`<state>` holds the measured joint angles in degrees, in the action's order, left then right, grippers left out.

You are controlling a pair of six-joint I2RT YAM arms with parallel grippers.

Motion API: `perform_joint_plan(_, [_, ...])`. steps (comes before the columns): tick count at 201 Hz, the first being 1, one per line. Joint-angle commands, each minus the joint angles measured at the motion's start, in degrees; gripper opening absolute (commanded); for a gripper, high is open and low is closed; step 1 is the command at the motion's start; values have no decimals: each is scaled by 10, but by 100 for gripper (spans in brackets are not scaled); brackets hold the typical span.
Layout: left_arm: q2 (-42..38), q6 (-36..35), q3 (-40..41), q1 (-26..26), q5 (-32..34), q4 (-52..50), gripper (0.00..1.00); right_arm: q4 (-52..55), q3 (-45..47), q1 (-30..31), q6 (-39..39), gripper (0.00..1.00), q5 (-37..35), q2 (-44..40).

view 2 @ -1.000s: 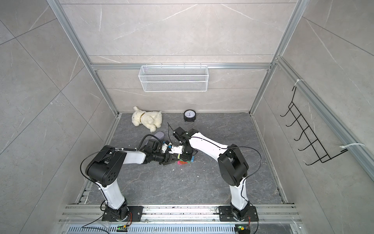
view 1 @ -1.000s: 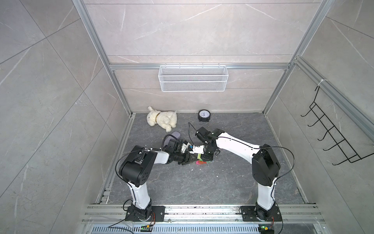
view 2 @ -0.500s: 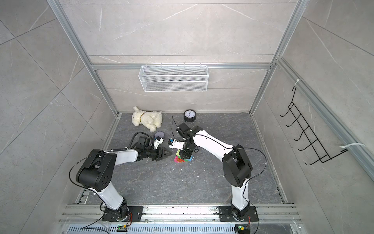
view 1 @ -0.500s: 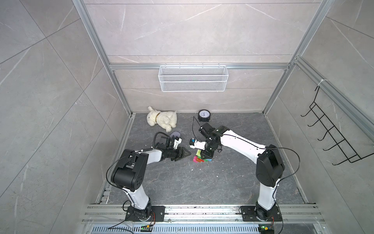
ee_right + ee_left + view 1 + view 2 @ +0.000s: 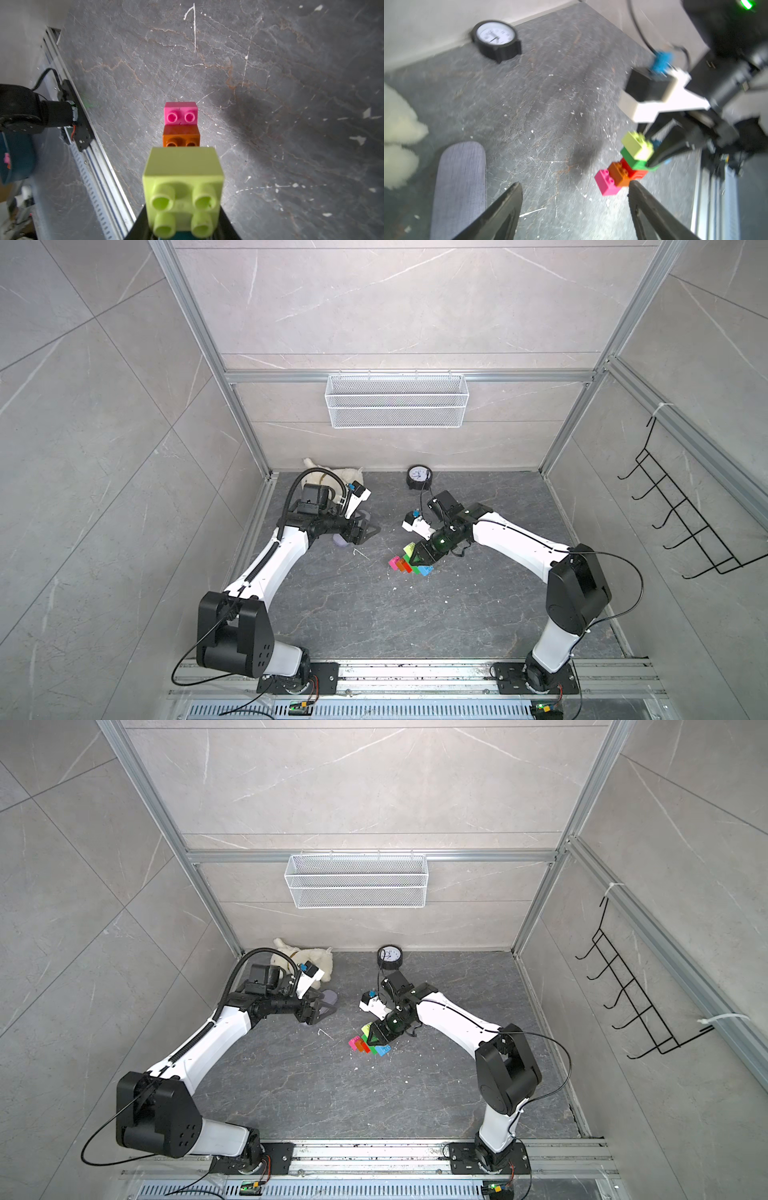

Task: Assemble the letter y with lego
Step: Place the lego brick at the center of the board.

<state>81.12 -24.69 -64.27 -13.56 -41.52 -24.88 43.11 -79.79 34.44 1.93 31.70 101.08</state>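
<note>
Taking twelve o'clock as the back wall, the left gripper (image 5: 365, 534) hangs at the floor's (image 5: 415, 622) nine-o'clock side. Its jaws are apart and empty, just beside the case (image 5: 460, 182), and a plush toy (image 5: 345, 477) lies at its twelve. It stands well apart from the y, which I read as getting ready to take the figure by its stem. Near the floor's middle, the y (image 5: 409, 562) looks complete: a stem of pink, orange, red and green, with yellow-green and blue prongs. The right gripper (image 5: 419, 559) reaches in from the y's two o'clock. Its jaws are clamped on the pronged end, and the stem points to nine. The y's shadow falls apart from it, so it is likely held off the floor for the left gripper to take. The clock (image 5: 419, 475) stands at the y's twelve.
</note>
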Motion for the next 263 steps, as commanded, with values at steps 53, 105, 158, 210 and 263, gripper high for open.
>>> perform_joint_plan(53, [-37, -298, 76, -59, -29, 21, 88, -128, 34, -12, -201, 23, 53, -53])
perform_joint_plan(105, [-24, -282, 75, -103, 14, 73, 89, -159, 42, -12, -247, 23, 56, -68])
perform_joint_plan(158, [-13, -253, 77, -130, 31, 113, 89, -194, 62, -12, -278, 23, 66, -74])
perform_joint_plan(210, [6, -242, 70, -142, 40, 129, 89, -208, 76, -12, -283, 23, 80, -77])
perform_joint_plan(263, [15, -242, 63, -149, 41, 129, 87, -217, 74, -12, -290, 23, 86, -78])
